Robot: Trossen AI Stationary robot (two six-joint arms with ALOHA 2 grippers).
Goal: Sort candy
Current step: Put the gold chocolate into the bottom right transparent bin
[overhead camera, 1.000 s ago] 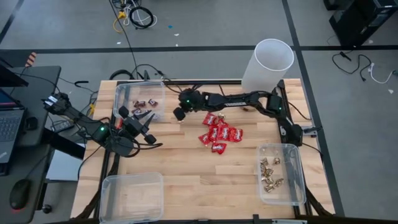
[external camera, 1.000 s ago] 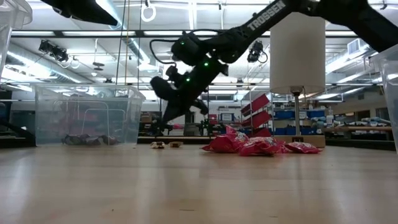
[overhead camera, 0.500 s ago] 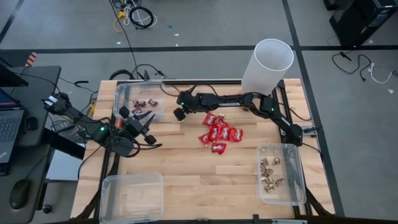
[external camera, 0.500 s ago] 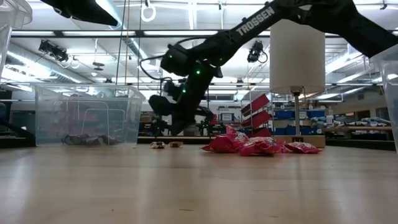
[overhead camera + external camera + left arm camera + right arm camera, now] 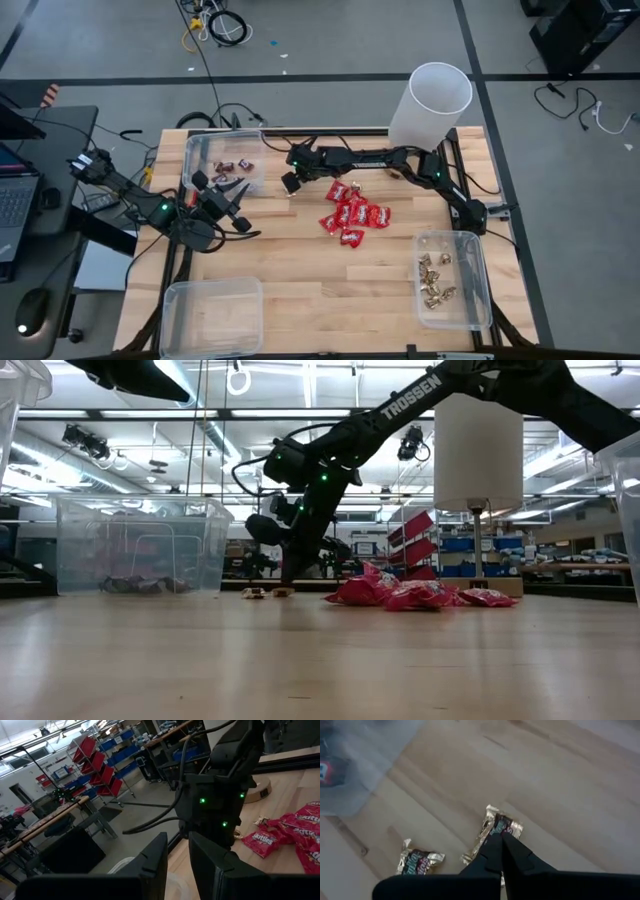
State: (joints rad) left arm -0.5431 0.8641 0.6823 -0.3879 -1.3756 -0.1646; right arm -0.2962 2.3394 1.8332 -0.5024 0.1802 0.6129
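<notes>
Candy in three sorts across a wooden table (image 5: 300, 290): shiny red packets (image 5: 352, 214) heaped near the middle; gold-foil pieces (image 5: 436, 278) inside a clear bin (image 5: 482, 285) at the right edge; dark mini bars (image 5: 236, 164) inside a clear bin (image 5: 192, 160) at the far left corner. Two loose mini bars (image 5: 417, 860) on bare wood just beside that bin. Right gripper (image 5: 498, 837) lowered over one of them (image 5: 506, 823), fingers pressed together, tips touching the wrapper. Left gripper (image 5: 238, 206) near the left edge, fingers slightly parted, holding nothing. Empty clear bin (image 5: 210, 315) at the near left corner. White cylinder (image 5: 430, 105) at the far edge.
</notes>
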